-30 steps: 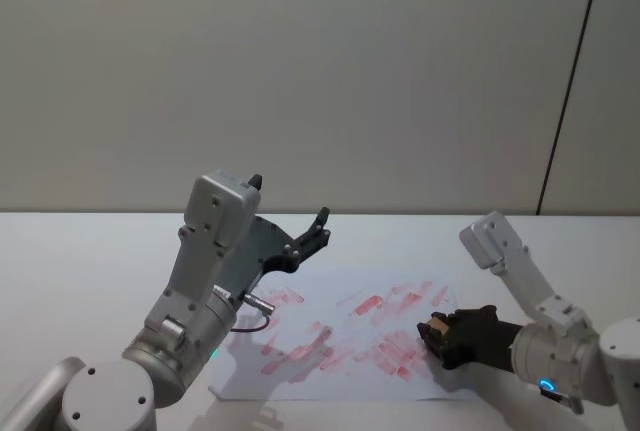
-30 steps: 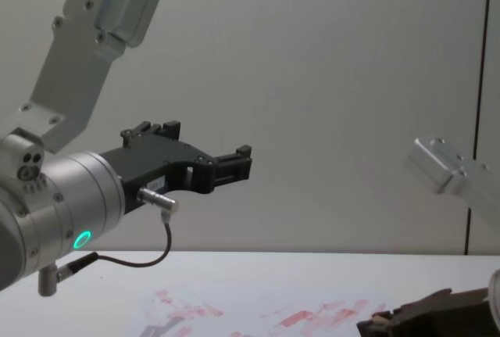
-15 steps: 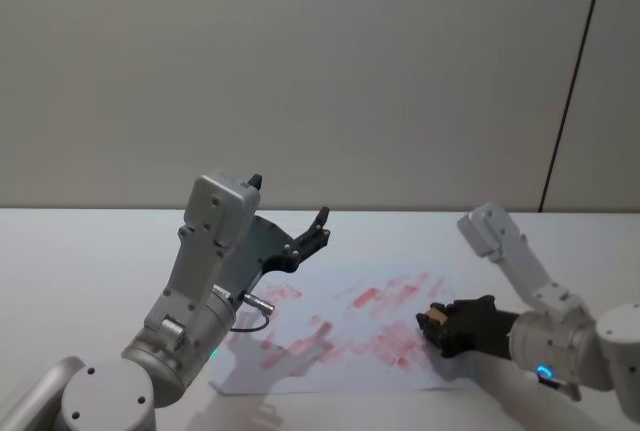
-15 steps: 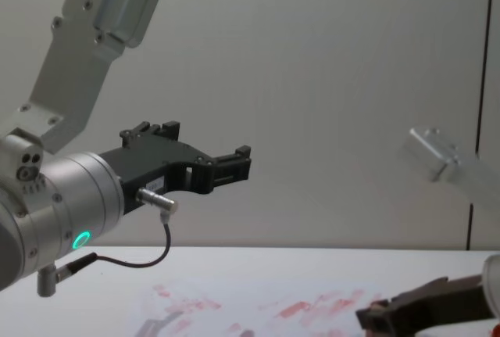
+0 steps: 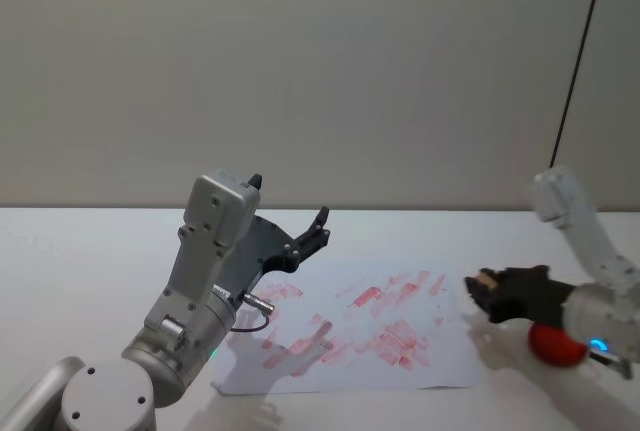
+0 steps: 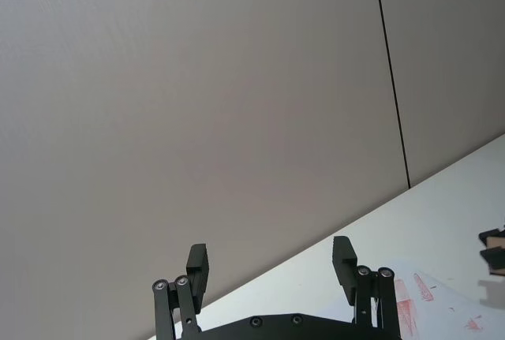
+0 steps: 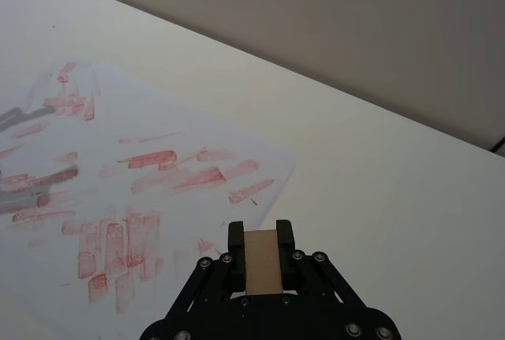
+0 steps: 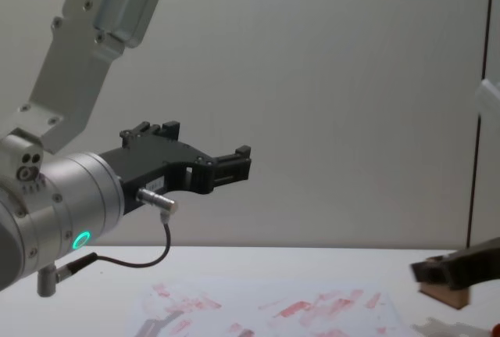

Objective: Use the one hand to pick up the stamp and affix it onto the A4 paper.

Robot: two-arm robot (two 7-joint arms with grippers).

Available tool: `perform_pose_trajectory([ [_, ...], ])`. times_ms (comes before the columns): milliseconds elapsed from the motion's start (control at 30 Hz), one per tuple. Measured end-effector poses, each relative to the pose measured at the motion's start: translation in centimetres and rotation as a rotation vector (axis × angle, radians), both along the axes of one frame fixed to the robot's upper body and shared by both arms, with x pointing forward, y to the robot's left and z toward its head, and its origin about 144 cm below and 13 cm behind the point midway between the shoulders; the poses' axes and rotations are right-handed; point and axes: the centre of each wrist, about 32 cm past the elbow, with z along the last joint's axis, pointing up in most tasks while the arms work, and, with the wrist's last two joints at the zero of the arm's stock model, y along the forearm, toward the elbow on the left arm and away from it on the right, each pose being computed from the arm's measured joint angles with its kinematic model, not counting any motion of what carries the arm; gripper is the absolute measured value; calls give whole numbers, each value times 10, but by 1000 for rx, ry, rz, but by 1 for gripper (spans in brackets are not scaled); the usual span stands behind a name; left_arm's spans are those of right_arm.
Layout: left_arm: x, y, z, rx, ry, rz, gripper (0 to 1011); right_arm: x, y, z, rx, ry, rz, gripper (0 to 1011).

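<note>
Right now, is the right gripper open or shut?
Shut: the right gripper clamps the wooden stamp between its fingers, beside the A4 paper.

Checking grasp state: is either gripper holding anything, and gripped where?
The right gripper holds the stamp, a small tan wooden block, clamped on two opposite sides between its fingers, beside the A4 paper. The left gripper is open, raised, holding nothing.

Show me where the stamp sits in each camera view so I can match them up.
Head view: stamp at the right gripper tip, just off the A4 paper right edge.
Chest view: lower right.
Right wrist view: bottom centre, between the fingers.
Left wrist view: far right edge.
Shared landmark: the paper's red prints.
</note>
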Motion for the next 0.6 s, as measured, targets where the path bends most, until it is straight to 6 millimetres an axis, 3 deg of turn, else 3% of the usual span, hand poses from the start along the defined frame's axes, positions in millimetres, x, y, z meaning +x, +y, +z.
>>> perform_pose_trajectory([
  [267,0,0,0,0,0,0,1002,-18,-25,7,-1,6,-66,219],
  [600,0,0,0,0,0,0,1003,-30,-41,10,-12,6,-109,219],
])
